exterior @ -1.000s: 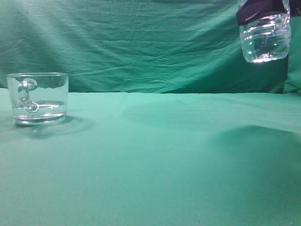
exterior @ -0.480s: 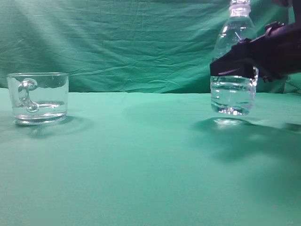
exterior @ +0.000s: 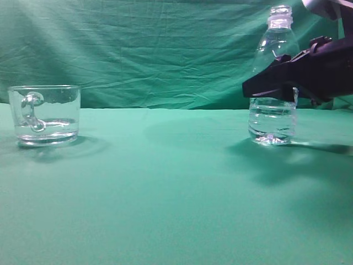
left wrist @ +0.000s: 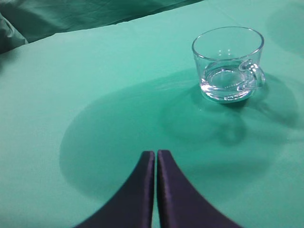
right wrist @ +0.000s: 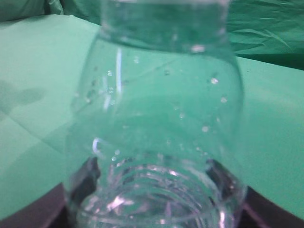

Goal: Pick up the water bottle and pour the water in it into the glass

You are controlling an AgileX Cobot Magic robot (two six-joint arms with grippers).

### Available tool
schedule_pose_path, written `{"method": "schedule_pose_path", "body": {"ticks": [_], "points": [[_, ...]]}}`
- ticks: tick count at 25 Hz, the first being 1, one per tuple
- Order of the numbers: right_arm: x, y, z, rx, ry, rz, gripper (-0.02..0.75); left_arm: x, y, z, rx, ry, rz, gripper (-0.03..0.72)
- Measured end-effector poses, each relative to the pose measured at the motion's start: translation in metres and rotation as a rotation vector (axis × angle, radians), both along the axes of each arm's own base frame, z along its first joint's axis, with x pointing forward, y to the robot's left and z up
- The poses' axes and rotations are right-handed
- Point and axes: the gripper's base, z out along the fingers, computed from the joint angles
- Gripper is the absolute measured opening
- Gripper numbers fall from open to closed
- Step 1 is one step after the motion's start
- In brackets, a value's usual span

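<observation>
The water bottle [exterior: 274, 49] stands upright at the right, its base on or just above the green cloth, with water [exterior: 271, 122] in its lower part. My right gripper [exterior: 266, 84] is opening around its ribbed middle. In the right wrist view the bottle [right wrist: 156, 109] fills the frame, with a dark finger on each side of it and my right gripper [right wrist: 156, 171] around it. The glass [exterior: 45, 113] stands at the far left, handle toward the camera, with a little water in it. My left gripper [left wrist: 156, 155] is shut and empty, well short of the glass [left wrist: 227, 64].
A green cloth covers the table [exterior: 165, 187] and hangs as a wrinkled backdrop [exterior: 154, 49] behind it. A wide stretch of cloth lies between the glass and the bottle.
My right gripper has brought the bottle down from the top right corner to table level, shifting slightly left. The glass and my left gripper have not moved.
</observation>
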Motion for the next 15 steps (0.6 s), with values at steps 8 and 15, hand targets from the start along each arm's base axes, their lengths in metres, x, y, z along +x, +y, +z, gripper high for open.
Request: {"method": "schedule_pose_path", "body": {"ticks": [8,15], "points": [[0.001,-0.001,0.0,0.034,0.027,-0.023,0.615,0.0,0.0,0.0,0.0,0.0,0.0,0.0],[0.001,-0.001,0.022,0.076,-0.001,-0.037,0.636,0.0,0.0,0.0,0.0,0.0,0.0,0.0]]}}
